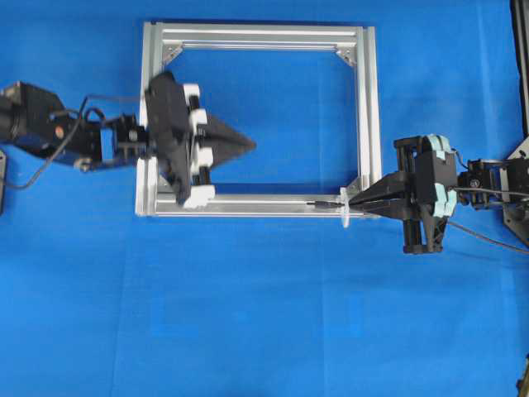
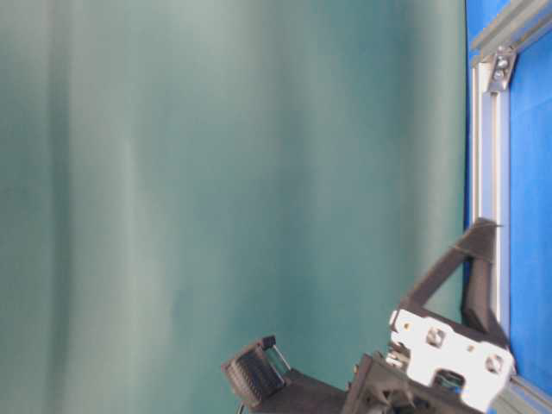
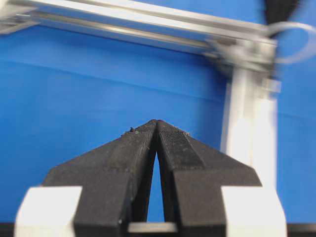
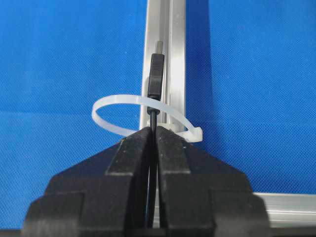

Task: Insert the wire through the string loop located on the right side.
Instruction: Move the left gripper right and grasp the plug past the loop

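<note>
- The wire (image 4: 154, 121) is pinched between the closed jaws of the right gripper (image 4: 153, 129); its plug (image 4: 156, 76) juts past the fingertips, through the string loop (image 4: 114, 106), over the frame bar (image 4: 174, 59).
- The left gripper (image 3: 156, 122) is closed on nothing, well apart above the frame's interior.

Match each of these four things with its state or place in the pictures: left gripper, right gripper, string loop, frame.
Things:
1. left gripper
2. right gripper
3. string loop
4. frame

States:
A. silver, lying on the blue table
B. shut on the wire
C. shut, holding nothing
D. white, ringed around the plug

Pairs: 1-C, 2-B, 3-D, 4-A
</note>
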{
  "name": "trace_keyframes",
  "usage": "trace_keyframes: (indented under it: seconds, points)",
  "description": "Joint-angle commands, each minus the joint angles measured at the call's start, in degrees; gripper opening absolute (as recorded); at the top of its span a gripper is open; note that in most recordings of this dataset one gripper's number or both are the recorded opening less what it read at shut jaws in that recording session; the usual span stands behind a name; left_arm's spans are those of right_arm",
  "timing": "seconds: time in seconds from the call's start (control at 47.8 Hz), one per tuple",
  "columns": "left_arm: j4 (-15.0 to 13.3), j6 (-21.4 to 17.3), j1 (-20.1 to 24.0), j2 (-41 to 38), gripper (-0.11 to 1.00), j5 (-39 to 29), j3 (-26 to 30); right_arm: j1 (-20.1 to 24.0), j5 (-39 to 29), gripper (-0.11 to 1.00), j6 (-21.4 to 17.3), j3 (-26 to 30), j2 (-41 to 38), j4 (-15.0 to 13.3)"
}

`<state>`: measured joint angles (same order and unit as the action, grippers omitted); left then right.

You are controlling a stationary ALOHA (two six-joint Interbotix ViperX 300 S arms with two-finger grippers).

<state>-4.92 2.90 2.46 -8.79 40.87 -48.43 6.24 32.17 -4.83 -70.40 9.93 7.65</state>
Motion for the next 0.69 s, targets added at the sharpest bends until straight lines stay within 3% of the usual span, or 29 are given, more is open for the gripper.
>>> trace_keyframes:
  seconds: [0.0,0.23,0.502,0.67]
  points:
    - [0.2,0.4,-2.7,2.1,0.02,0.1,0.4,-0.2,0.4,-0.04,0.0,0.9,0.3,0.2]
    - [0.2,1.7,-7.0,2.3,0.02,-1.1,0.4,-0.1,0.4,-0.04,0.1,0.9,0.3,0.2]
    - [0.2,1.8,-7.5,2.1,0.02,-2.7,1.2,-0.1,0.4,-0.04,0.1,0.9,0.3,0.2]
    - [0.2,1.7,-7.5,0.6,0.02,-2.9,4.9,-0.1,0.5,-0.04,0.1,1.0,0.3,0.2]
